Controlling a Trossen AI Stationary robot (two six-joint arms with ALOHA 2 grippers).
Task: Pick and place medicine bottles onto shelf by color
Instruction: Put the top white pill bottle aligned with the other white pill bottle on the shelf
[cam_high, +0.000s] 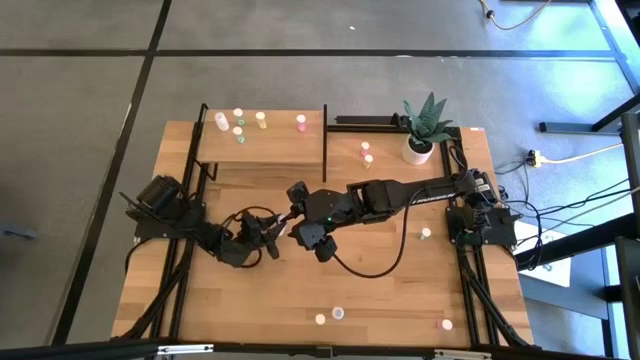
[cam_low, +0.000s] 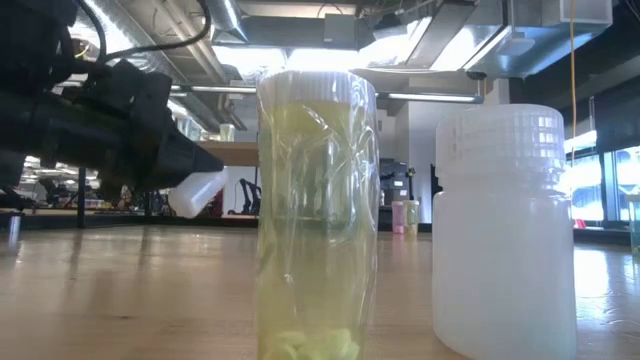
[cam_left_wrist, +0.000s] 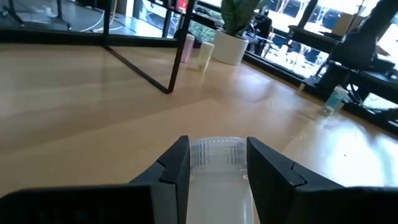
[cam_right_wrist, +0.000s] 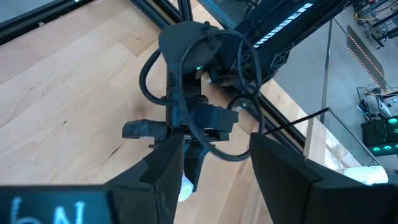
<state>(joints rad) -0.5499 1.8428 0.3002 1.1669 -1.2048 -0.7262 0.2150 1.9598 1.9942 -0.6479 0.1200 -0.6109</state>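
Left gripper (cam_left_wrist: 217, 165) is clamped on a white-capped medicine bottle (cam_left_wrist: 216, 177), which lies between its two dark fingers above the middle of the wooden table (cam_high: 400, 290). Right gripper (cam_right_wrist: 214, 155) hovers just beside it, jaws apart and holding nothing — it looks down on the left arm. Other bottles stand on the shelf (cam_high: 262, 150) at the table's far edge, more near the plant pot (cam_high: 419, 150), and a few along the near edge.
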